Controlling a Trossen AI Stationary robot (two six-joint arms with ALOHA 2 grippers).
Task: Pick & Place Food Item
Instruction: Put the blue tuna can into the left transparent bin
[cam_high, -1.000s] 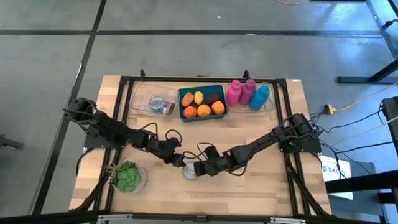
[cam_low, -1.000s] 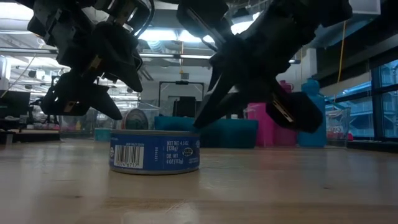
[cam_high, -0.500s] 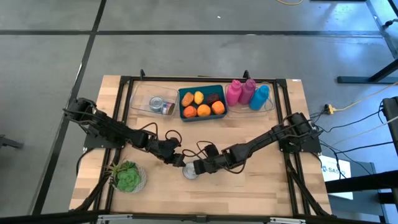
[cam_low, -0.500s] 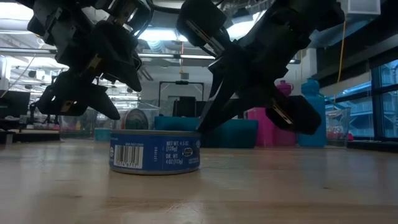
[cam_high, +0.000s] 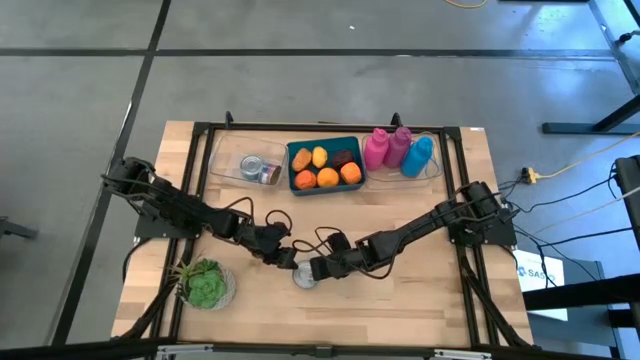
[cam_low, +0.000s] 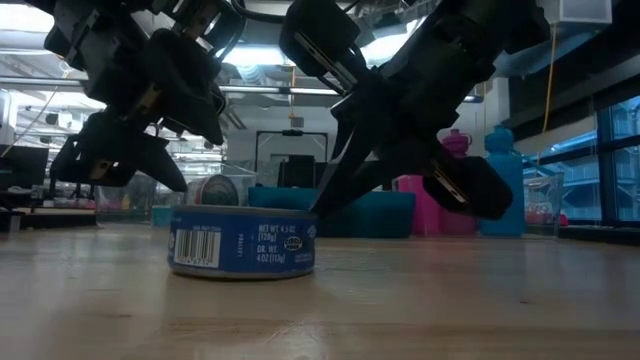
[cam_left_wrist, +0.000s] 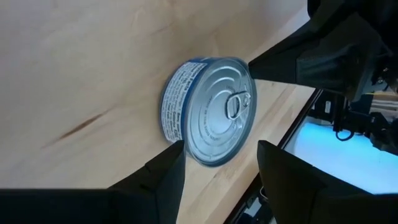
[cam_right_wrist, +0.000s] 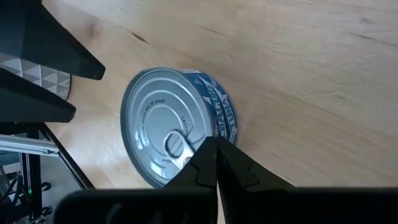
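Note:
A flat blue-labelled tin can (cam_high: 303, 278) with a ring-pull lid stands upright on its base near the table's near middle; it also shows in the low view (cam_low: 242, 240). My left gripper (cam_high: 285, 258) hovers open just to the can's far left, and in the left wrist view (cam_left_wrist: 217, 155) its two fingers straddle the can's lid (cam_left_wrist: 214, 109). My right gripper (cam_high: 314, 270) is shut and comes in from the can's right, with its tip at the lid's rim (cam_right_wrist: 214, 142). My left gripper: one finger (cam_left_wrist: 171, 158) ends right beside the can's rim, and I cannot tell whether it touches. My right gripper rests its shut fingertips (cam_low: 318, 205) against the top rim (cam_right_wrist: 202, 134) on the can's right side, slanting down from the right. The can sits flat on the table.
Along the far edge stand a clear bin with cans (cam_high: 248, 165), a teal bin of orange and dark food pieces (cam_high: 325, 167), and a clear bin with pink and blue bottles (cam_high: 400, 150). A potted plant (cam_high: 205, 283) stands near the left front corner.
My right gripper has barely moved, with its shut tip at the can's rim. The can has slid a little to the left along the table, toward my left gripper, and stays upright.

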